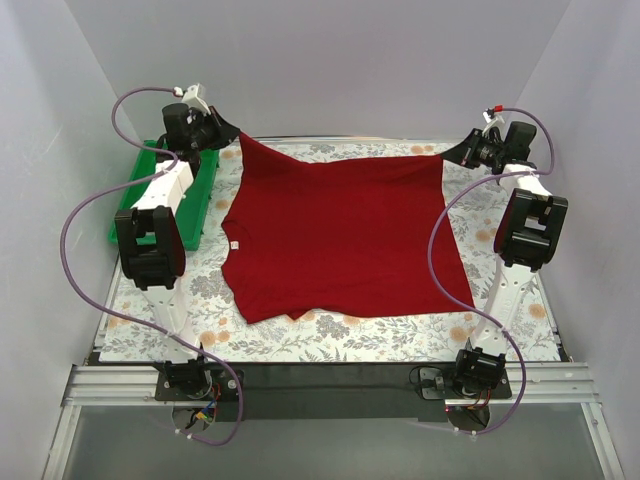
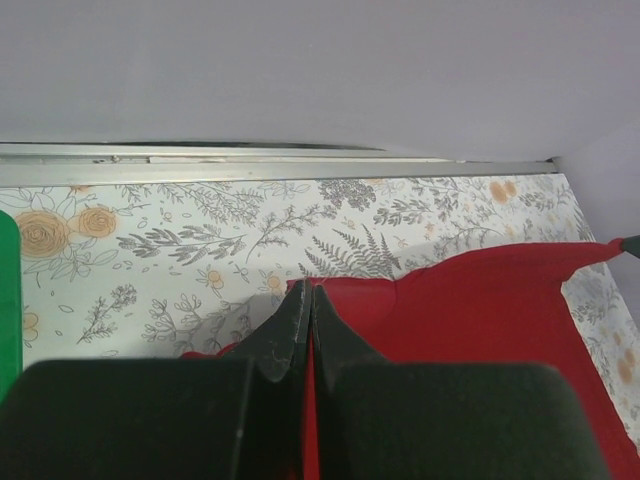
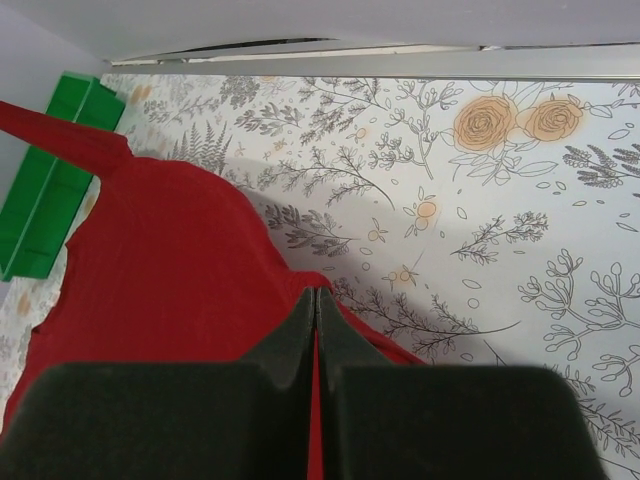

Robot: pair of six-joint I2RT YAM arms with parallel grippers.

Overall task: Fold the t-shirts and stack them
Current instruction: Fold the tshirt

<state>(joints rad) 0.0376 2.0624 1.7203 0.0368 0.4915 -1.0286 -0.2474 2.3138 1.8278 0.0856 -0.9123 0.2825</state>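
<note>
Dark red t-shirt [image 1: 340,235] is spread over the middle of the floral table cover [image 1: 330,335], white neck label [image 1: 233,241] on its left edge, near part lying flat. Left gripper [image 1: 225,135] is clenched on the shirt's far left corner and right gripper [image 1: 455,152] is clenched on the far right corner, with the far hem sagging between them. Green bin [image 1: 200,205] sits just left of the shirt, under the left arm.
</note>
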